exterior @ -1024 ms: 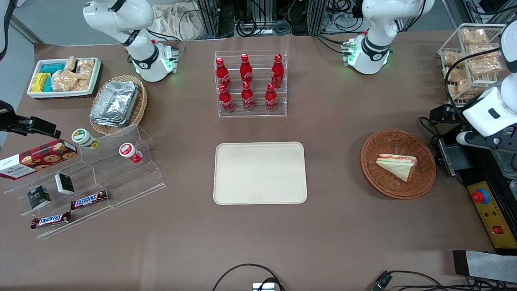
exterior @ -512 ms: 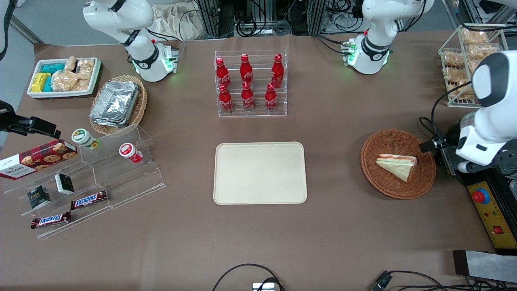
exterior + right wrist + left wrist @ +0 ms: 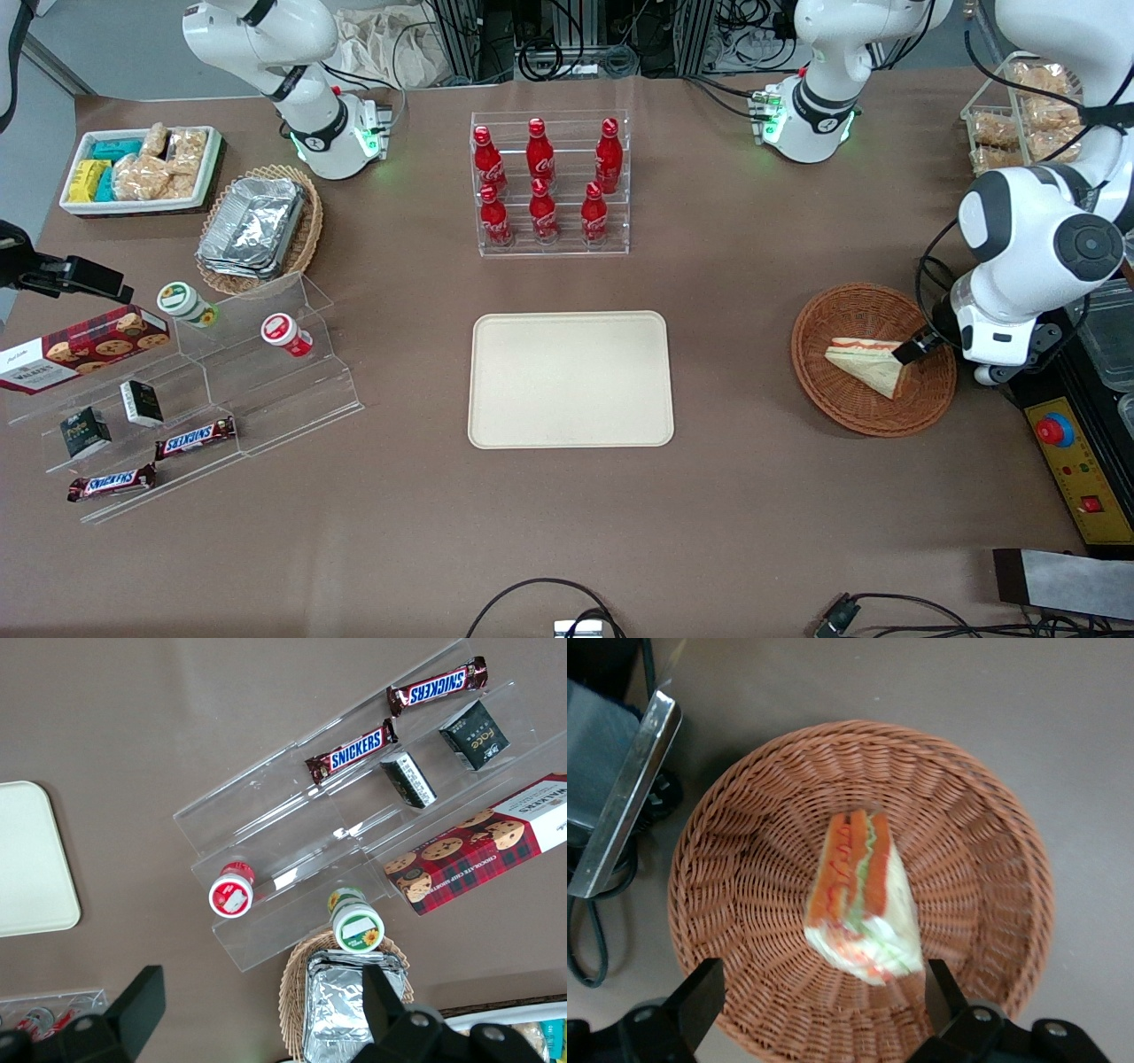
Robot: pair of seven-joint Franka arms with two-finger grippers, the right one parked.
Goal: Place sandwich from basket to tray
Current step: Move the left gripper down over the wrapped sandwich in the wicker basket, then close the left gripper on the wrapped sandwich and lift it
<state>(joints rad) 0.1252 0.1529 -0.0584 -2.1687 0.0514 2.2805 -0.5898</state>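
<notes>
- We see the sandwich blurred in the left wrist view; its filling layers smear together.
- We see the gripper spread wide above the basket, but the picture's edge cuts its finger bases.
- In the front view the arm's wrist hides the gripper except for one dark fingertip.

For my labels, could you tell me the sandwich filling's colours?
Red-orange and pale green, clearest in the left wrist view: sandwich, gripper open above it.

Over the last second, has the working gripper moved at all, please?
Yes. The gripper, open, has come in over the basket, nearer the sandwich.
</notes>
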